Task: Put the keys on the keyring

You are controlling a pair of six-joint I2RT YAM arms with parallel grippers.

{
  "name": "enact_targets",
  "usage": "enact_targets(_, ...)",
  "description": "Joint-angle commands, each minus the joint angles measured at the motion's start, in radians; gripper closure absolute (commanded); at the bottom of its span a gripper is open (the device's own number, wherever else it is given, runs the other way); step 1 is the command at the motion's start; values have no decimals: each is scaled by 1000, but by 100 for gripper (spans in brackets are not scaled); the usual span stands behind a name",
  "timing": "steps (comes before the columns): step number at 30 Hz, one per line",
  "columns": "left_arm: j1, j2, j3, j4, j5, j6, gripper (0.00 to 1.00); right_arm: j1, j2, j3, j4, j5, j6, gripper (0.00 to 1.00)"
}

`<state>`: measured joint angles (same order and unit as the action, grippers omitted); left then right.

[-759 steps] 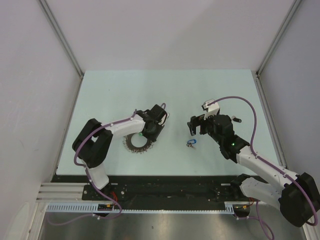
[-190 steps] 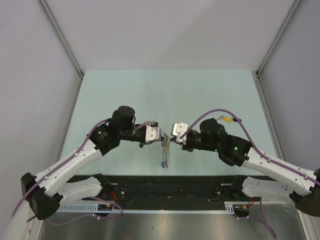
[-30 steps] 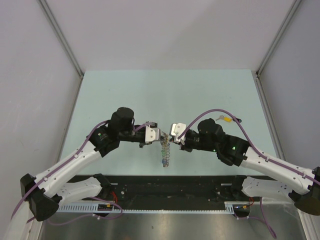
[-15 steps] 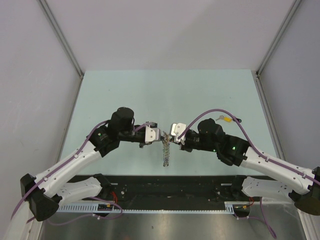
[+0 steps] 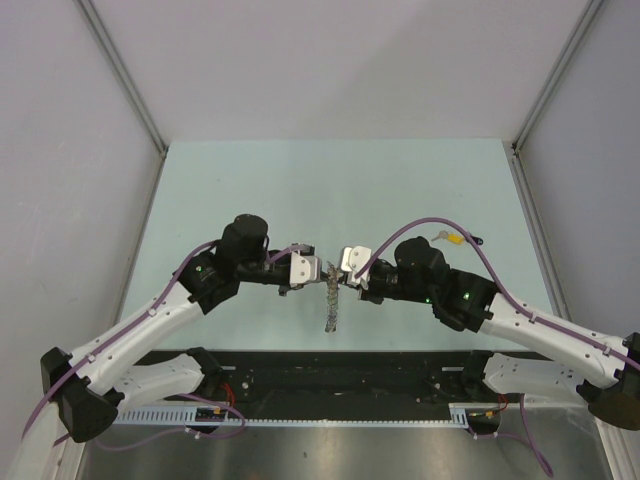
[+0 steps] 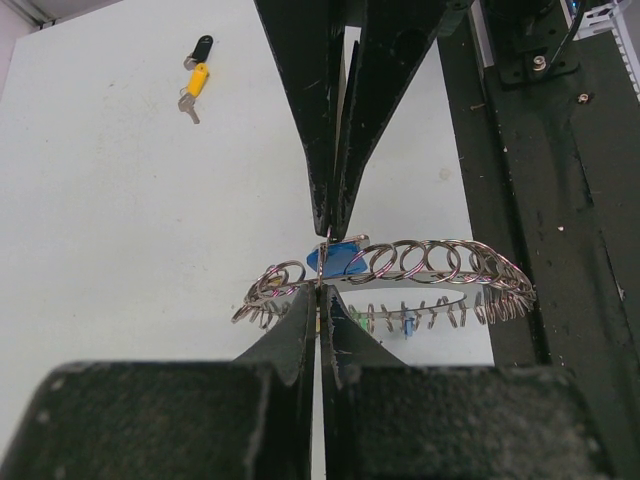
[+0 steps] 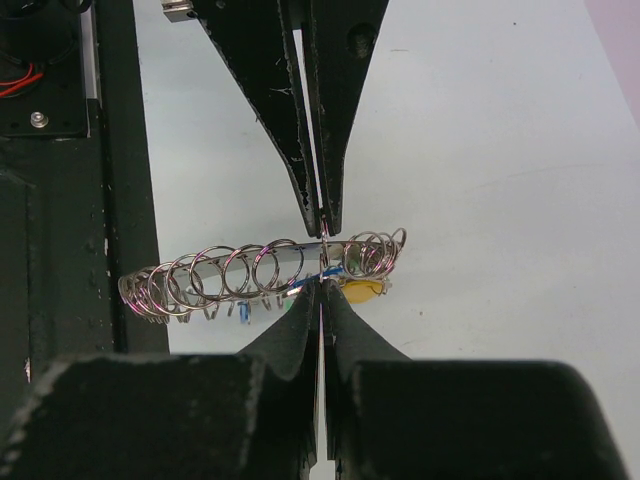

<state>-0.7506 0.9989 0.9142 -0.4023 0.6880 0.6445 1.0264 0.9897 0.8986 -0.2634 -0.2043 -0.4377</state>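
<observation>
The pale green tabletop (image 5: 250,190) is lit brightly and evenly, with soft shadows, and glints are caught on the grey coiled keyring (image 6: 440,258).

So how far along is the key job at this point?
Done: small coloured keys already dangle from the keyring. In hand: left pincer and right pincer are both shut on the raised ring, a blue key at their tips; whether it is threaded, I cannot tell. Still to do: the yellow and black keys lie loose on the table.
</observation>
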Motion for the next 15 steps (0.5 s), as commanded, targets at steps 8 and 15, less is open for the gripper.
enact_targets(8, -7, -31, 8, 63, 44, 15, 100, 4, -51, 37, -34, 17, 34, 100)
enact_targets(15, -7, -29, 9, 63, 58, 14, 100, 4, -51, 37, -28, 25, 27, 100)
